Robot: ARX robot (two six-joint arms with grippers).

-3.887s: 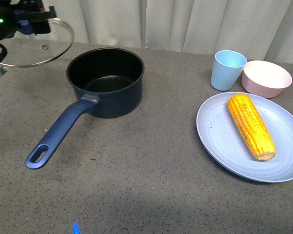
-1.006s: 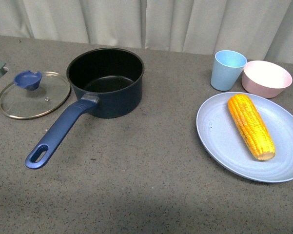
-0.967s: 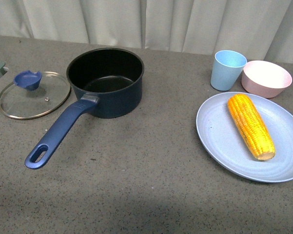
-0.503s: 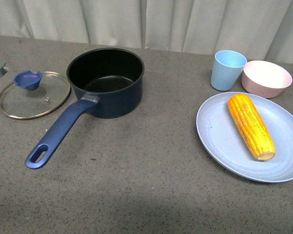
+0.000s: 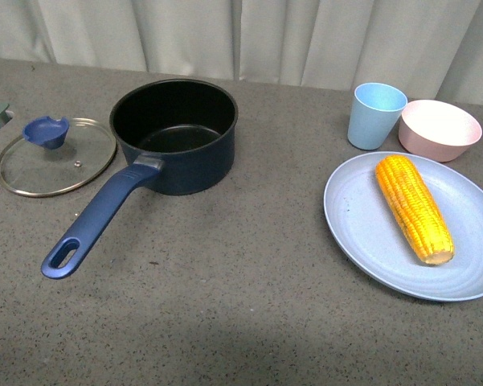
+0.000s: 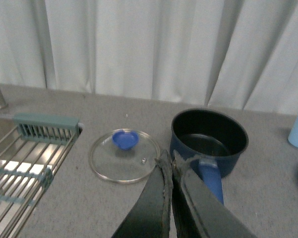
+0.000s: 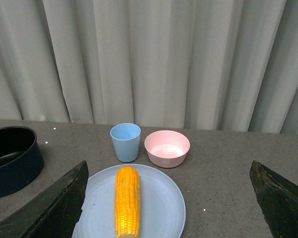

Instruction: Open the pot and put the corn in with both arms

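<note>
The pot (image 5: 174,137) stands uncovered at the table's left, its black inside bare and its long blue handle (image 5: 96,217) pointing toward me. Its glass lid (image 5: 56,157) with a blue knob lies flat on the table to the pot's left. The corn (image 5: 413,207) lies on a blue-grey plate (image 5: 362,233) at the right. Neither arm shows in the front view. My left gripper (image 6: 169,159) is shut on nothing, above the table short of the lid (image 6: 125,156) and pot (image 6: 209,139). My right gripper (image 7: 168,171) stands wide open, raised, facing the corn (image 7: 127,201).
A light blue cup (image 5: 375,114) and a pink bowl (image 5: 439,129) stand just behind the plate. A sink with a metal rack (image 6: 20,158) lies left of the lid. A white curtain hangs behind the table.
About four seconds ago my left gripper held the lid in the air at the upper left. Now the lid rests on the table and that arm has left the front view.
</note>
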